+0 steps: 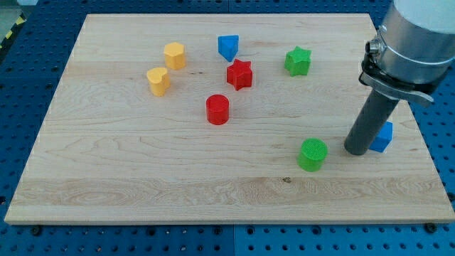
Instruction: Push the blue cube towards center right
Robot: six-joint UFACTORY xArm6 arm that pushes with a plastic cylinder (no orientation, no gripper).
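Note:
The blue cube point(384, 136) sits near the board's right edge, at about mid height, partly hidden behind the rod. My tip point(357, 151) rests on the board touching the cube's left side. A green cylinder point(313, 154) stands just to the left of the tip, a small gap away.
A blue triangular block point(227, 48), a red star point(239, 74), a green star point(298, 61) and a red cylinder point(217, 109) lie in the upper middle. A yellow hexagon point(174, 55) and a yellow heart point(158, 80) lie at upper left. The wooden board point(142, 178) ends close right of the cube.

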